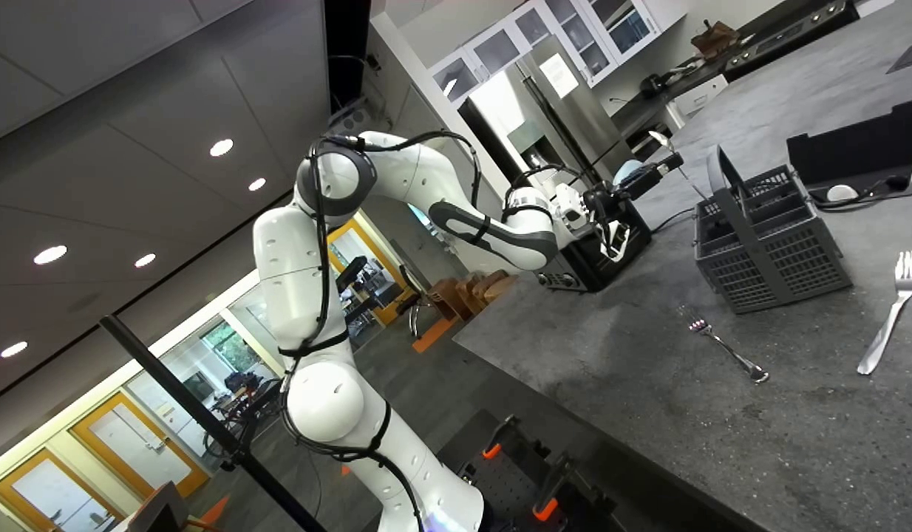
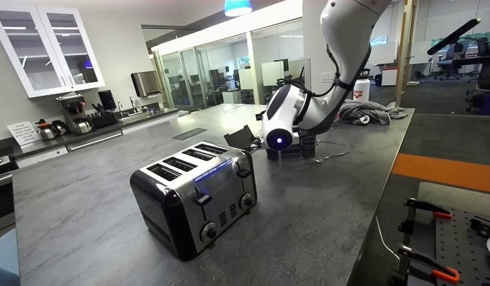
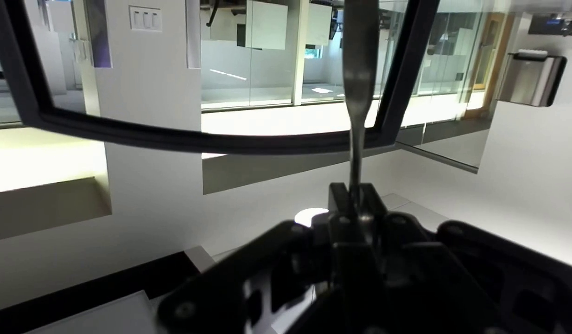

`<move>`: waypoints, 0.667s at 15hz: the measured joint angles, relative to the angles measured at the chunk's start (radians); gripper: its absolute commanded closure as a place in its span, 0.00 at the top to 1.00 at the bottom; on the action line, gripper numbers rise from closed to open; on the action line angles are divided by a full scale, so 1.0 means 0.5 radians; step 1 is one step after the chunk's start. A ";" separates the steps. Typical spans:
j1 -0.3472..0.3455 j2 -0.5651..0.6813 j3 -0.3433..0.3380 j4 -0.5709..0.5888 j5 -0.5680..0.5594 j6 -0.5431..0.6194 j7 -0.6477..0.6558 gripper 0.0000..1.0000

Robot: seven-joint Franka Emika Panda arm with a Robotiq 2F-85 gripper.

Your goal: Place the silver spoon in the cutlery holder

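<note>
On the countertop, in from its long edge, a small fork is seen in an exterior view, and a larger fork is laid farther from the end edge. Beyond them, deeper in from the long edge, the cutlery holder is set upright. The silver spoon is clamped at its narrow part by the gripper and held tilted; its lower end is shown at the holder's rim, but whether a compartment is entered cannot be told. Farther off, toward the end edge, a toaster is placed. Grasp and carry are judged done; lowering and release are judged left.
</note>
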 measured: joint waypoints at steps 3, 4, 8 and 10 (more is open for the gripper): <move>-0.014 0.046 0.004 0.013 -0.001 0.016 0.000 0.02; -0.019 0.059 0.005 0.017 -0.001 0.020 0.000 0.02; -0.026 0.104 0.006 0.034 -0.008 0.029 0.000 0.02; -0.027 0.125 0.007 0.046 -0.009 0.031 0.000 0.02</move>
